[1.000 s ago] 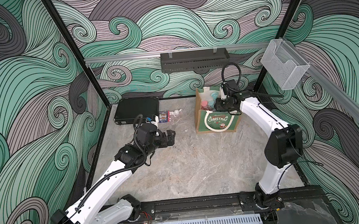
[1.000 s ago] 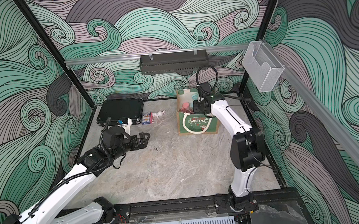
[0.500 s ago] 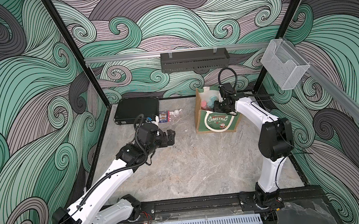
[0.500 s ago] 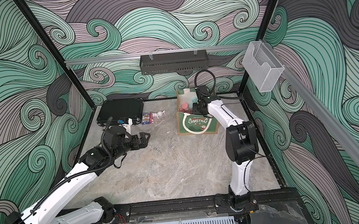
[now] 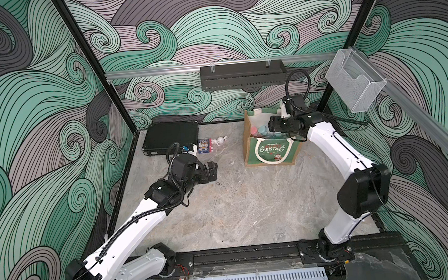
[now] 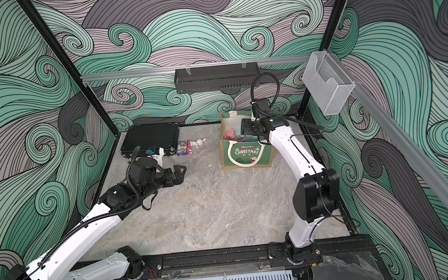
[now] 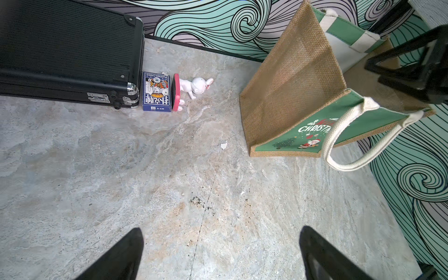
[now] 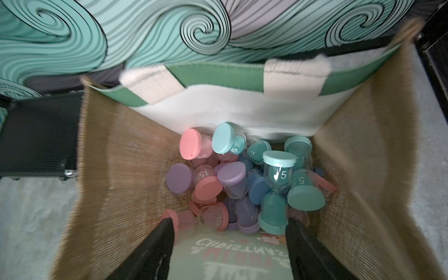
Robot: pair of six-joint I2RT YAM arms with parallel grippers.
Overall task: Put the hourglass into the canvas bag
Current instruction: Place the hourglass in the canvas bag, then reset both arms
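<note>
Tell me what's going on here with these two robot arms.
The right gripper hangs over the open canvas bag, jaws apart, holding nothing; a teal hourglass stands beneath it on a pile of other hourglasses inside. The left gripper hovers open and empty over the table. A black case, playing cards and a rabbit figurine lie at its far edge.

My white-and-black right arm arcs toward the upper right of centre in both top views, its black right gripper [image 5: 273,124] tilted downward, jaws spread wide. My left arm stretches from lower left; its black left gripper [image 5: 211,170] hovers left of centre, jaws apart.
</note>
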